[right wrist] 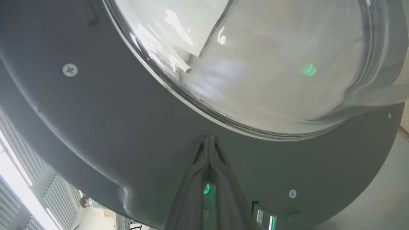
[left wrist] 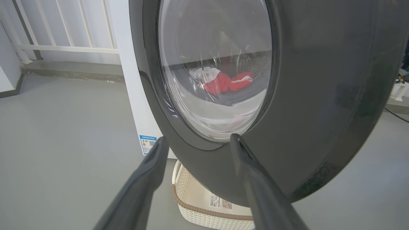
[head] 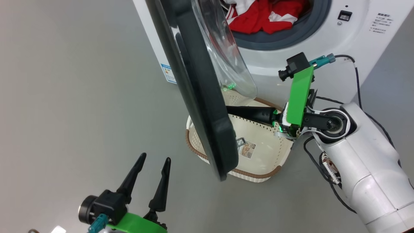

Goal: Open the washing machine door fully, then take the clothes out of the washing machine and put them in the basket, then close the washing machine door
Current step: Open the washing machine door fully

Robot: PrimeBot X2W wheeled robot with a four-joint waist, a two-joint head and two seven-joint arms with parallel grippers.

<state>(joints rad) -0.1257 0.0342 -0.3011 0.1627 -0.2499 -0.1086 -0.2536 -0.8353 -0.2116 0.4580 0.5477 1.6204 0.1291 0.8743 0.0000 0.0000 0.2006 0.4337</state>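
The washing machine door (head: pixel 200 97) stands swung out, edge-on in the head view. Nearest, on the door's outer side and apart from it, the left gripper (head: pixel 155 157) hangs with its fingers spread wide, holding nothing. On the door's inner side the right gripper (right wrist: pixel 209 139) is clenched, fingers pressed together, tips against the grey face just below the glass bowl. Under the door's lower edge the basket (head: pixel 258 176) sits on the floor (head: pixel 64 113). Behind the door, the washing machine (head: pixel 355 48) holds the clothes (head: pixel 262 16), red and white, in its drum mouth.
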